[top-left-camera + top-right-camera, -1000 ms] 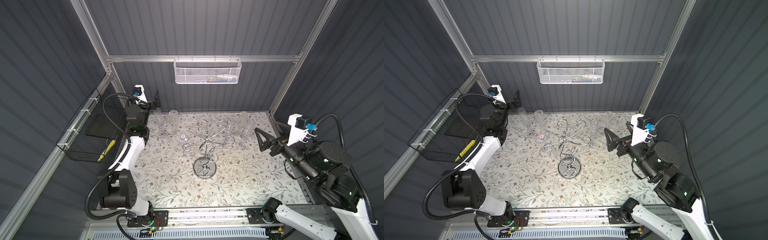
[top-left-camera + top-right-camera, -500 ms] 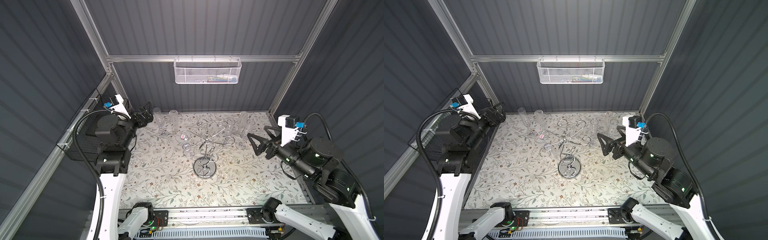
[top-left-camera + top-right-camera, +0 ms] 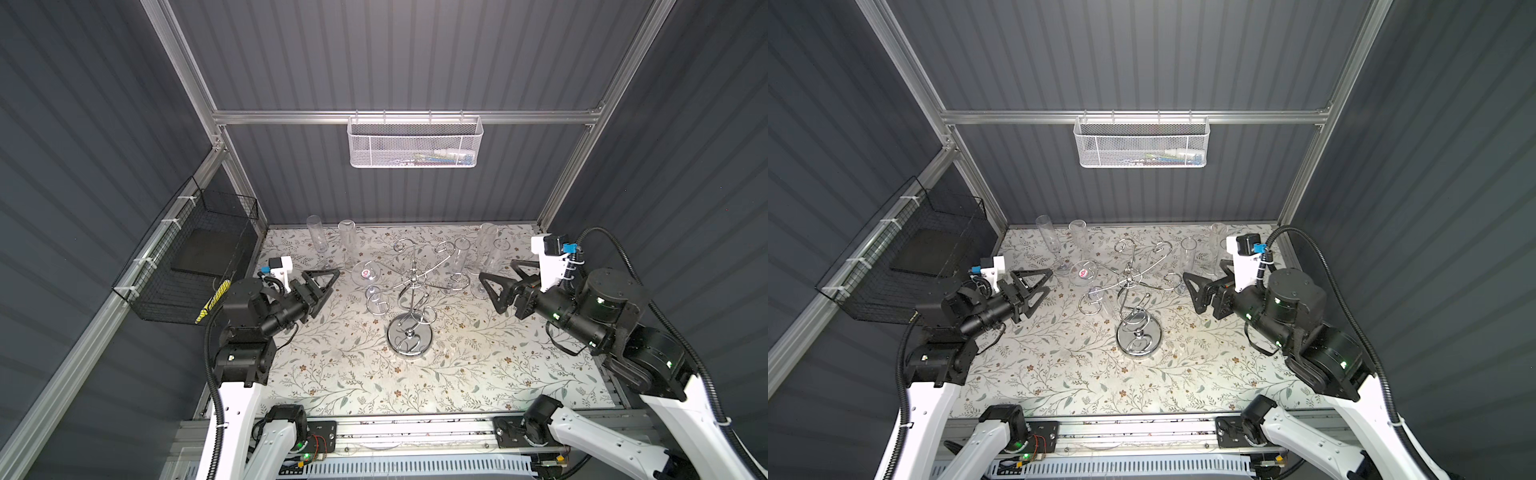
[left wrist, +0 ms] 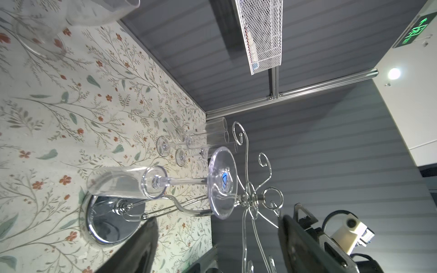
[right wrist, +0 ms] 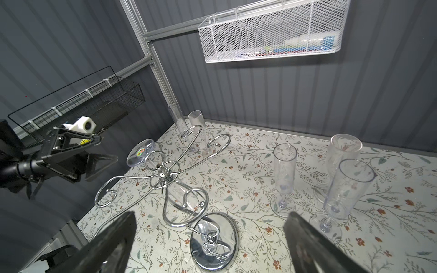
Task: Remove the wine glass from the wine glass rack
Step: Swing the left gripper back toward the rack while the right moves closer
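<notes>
While left end effector point(image 3: 332, 279) and right end effector point(image 3: 490, 293) gape, only left wrist shows wine glass point(image 4: 132, 182) whole.

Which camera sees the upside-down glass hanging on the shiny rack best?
The left wrist view: the wine glass shows whole there, foot, stem and bowl, hanging on the wine glass rack. Both top views show mostly its round foot from above. The right wrist view shows the foot; rack wires cross the bowl.

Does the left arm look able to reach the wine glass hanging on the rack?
Probably yes: the left gripper faces the wine glass, jaws apart, nothing between them; a curl of the wine glass rack rings its stem.
</notes>
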Motion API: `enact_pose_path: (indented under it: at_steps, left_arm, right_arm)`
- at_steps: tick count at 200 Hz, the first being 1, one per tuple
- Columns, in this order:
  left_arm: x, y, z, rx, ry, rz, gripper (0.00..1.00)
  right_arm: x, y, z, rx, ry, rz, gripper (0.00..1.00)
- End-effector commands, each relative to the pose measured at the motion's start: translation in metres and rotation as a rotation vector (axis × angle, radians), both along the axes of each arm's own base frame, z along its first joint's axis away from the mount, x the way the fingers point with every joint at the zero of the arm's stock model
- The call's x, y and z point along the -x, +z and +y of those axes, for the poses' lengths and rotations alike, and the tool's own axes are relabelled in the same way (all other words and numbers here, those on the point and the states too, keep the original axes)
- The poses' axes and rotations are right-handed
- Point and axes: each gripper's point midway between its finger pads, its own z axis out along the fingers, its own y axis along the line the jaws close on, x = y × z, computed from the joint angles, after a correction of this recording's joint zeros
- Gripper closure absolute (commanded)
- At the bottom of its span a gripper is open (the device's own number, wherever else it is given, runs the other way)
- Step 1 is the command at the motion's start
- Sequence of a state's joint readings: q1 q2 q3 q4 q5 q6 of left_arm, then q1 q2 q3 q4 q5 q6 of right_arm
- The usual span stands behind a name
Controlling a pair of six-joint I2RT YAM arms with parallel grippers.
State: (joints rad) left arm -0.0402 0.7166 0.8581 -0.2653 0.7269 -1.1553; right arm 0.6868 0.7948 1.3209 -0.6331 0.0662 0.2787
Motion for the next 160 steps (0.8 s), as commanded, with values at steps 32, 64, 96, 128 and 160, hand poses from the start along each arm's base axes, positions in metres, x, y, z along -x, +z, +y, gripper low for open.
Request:
enact_pose_path:
  at_steps: [32,64,96,128,160]
  left_arm:
    - [0.024,0.032,-0.018,0.230,-0.154,-0.004,0.34]
    - [0.027,0.025,-0.020,0.238,-0.169,0.013,0.35]
    - [0.023,0.015,-0.022,0.230,-0.180,0.033,0.35]
    - [0.016,0.005,-0.023,0.206,-0.189,0.053,0.38]
    - [0.012,0.000,-0.024,0.198,-0.189,0.055,0.41]
  right_arm:
    - [0.004,0.000,-0.006,-0.036,-0.017,0.002,0.01]
    - [0.003,-0.002,-0.001,-0.034,-0.001,0.016,0.01]
    - [0.001,-0.002,0.002,-0.031,0.007,0.027,0.01]
    - [0.000,-0.006,0.001,-0.035,-0.002,0.039,0.01]
    - [0.000,-0.010,0.001,-0.036,-0.005,0.052,0.01]
